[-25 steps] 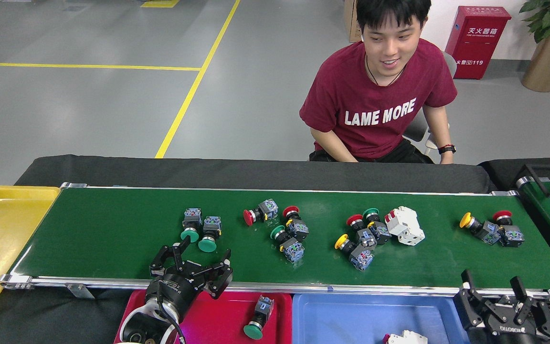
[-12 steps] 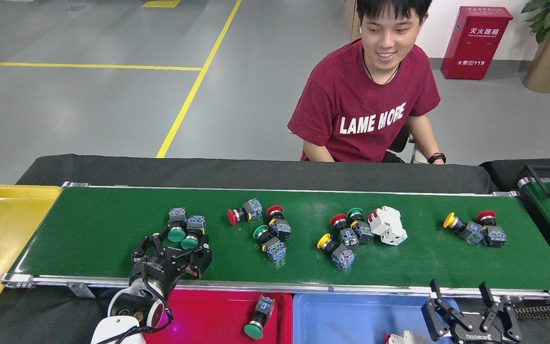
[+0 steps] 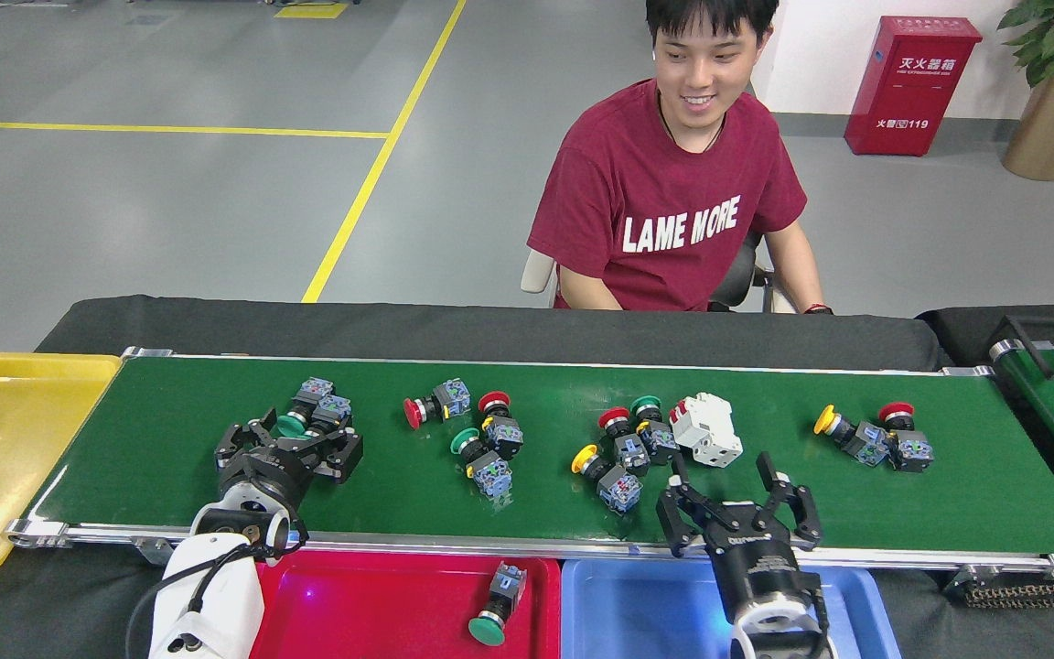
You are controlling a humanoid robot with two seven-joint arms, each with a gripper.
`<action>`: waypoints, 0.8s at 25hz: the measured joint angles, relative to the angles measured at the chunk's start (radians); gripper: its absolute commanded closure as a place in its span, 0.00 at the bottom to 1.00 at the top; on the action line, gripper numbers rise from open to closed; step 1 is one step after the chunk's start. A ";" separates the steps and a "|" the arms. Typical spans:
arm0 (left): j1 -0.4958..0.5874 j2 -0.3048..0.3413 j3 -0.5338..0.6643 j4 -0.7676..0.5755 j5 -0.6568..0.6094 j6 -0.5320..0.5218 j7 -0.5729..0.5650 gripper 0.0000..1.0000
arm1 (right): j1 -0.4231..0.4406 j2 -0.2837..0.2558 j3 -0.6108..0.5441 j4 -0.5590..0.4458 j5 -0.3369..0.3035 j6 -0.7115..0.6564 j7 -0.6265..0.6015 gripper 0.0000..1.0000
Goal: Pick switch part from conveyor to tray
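Nearest me, the red tray [image 3: 381, 604] holds one green switch. My left gripper [image 3: 294, 439] straddles the green switch pair [image 3: 312, 414] on the conveyor [image 3: 170, 439], jaws wide for grasping; right gripper [image 3: 736, 490] hovers wide before the breaker [image 3: 705, 428].

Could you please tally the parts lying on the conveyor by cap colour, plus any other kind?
Green-capped switches: 4
Red-capped switches: 4
Yellow-capped switches: 2
White breaker: 1
Total on the conveyor: 11
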 measured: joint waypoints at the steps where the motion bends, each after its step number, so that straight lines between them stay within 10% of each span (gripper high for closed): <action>1: -0.001 0.000 0.000 0.006 0.000 0.005 0.014 0.14 | -0.018 0.002 0.002 0.032 -0.001 0.017 0.000 0.03; 11: -0.045 -0.009 -0.001 0.092 0.026 0.021 0.078 0.71 | -0.227 0.074 0.005 0.320 -0.010 0.065 0.001 0.07; 20: -0.027 0.003 -0.010 0.028 0.105 -0.072 0.089 0.83 | -0.305 0.061 0.037 0.427 -0.052 -0.072 -0.007 0.71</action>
